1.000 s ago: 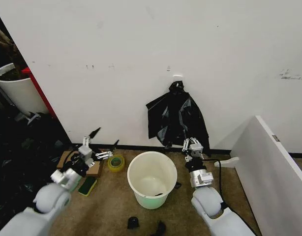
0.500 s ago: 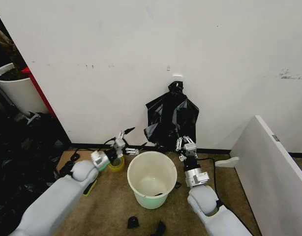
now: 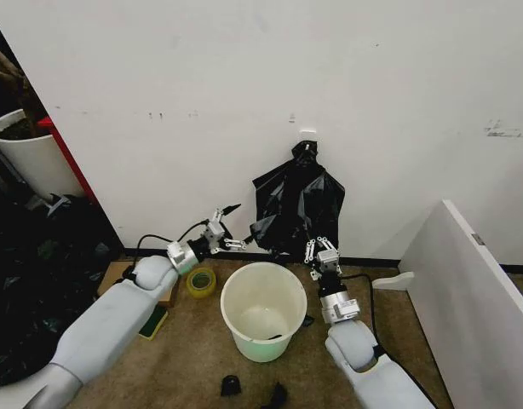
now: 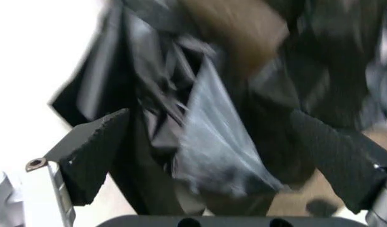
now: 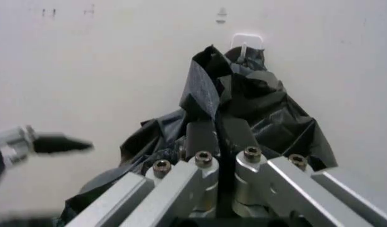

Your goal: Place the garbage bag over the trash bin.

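Standing on the brown floor (image 3: 185, 358) near the robot, the trash bin (image 3: 263, 311) was upright with its mouth uncovered. Just beyond its right rim, the right tool (image 3: 322, 250) had its fingers pressed together on the lower edge of the garbage bag (image 3: 297, 204), which hung against the white wall (image 3: 244, 77). Left of the bag, the left tool (image 3: 228, 228) was spread wide, reaching toward the film.

Garbage bag (image 3: 297, 207) on wall behind trash bin (image 3: 263, 310); tape roll (image 3: 201, 281) left of bin.
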Robot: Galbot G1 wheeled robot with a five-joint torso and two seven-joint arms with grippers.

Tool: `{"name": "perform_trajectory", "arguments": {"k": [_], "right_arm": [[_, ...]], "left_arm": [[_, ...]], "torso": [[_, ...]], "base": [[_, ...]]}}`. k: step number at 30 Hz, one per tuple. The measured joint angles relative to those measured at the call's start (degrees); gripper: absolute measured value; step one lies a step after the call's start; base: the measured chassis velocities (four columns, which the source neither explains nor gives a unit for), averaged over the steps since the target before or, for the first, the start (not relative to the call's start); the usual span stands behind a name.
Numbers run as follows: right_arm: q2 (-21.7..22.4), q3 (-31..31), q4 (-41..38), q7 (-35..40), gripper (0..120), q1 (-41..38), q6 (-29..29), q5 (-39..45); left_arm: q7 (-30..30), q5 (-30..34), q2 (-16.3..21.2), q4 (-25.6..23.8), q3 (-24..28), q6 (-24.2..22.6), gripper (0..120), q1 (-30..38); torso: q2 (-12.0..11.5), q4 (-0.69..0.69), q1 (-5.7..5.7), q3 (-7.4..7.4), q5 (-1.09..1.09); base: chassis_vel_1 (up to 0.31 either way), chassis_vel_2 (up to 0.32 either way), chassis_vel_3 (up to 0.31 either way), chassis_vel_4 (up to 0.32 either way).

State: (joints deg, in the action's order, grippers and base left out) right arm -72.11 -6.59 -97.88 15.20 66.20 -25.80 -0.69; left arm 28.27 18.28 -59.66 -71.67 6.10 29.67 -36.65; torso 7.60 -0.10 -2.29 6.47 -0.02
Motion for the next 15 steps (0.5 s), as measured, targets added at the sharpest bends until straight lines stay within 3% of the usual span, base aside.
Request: {"name": "perform_trajectory", "arguments": {"k": [4, 6, 10, 15], "right_arm": [[-0.15, -0.01, -0.37, -0.04, 0, 0.27, -0.04, -0.48], [-0.22, -0.01, -0.58, -0.05, 0, 0.5, -0.04, -0.74], [-0.22, -0.03, -0.71, -0.06, 0, 0.75, -0.13, -1.0], [-0.22, -0.05, -0.91, -0.17, 0, 1.19, -0.41, -1.32]], "left_arm": [[-4.63, -6.9, -1.43, 1.04, 0.1, -0.35, 99, 0.07], [-7.03, -8.49, -1.84, 1.12, 0.19, -0.94, 91, 0.05], [-7.94, -8.8, -2.02, 1.11, 0.29, -1.17, 81, 0.02], [-8.89, -8.02, -2.2, 0.83, 0.65, -1.55, 61, -0.02]], "torso": [[0.0, 0.0, 0.0, 0.0, 0.0], [0.0, 0.0, 0.0, 0.0, 0.01], [0.0, 0.01, 0.0, 0.0, 0.0], [0.0, 0.01, 0.0, 0.0, 0.0]], "base": [[0.0, 0.0, 0.0, 0.0], [0.0, 0.0, 0.0, 0.0], [0.0, 0.0, 0.0, 0.0], [0.0, 0.0, 0.0, 0.0]]}}
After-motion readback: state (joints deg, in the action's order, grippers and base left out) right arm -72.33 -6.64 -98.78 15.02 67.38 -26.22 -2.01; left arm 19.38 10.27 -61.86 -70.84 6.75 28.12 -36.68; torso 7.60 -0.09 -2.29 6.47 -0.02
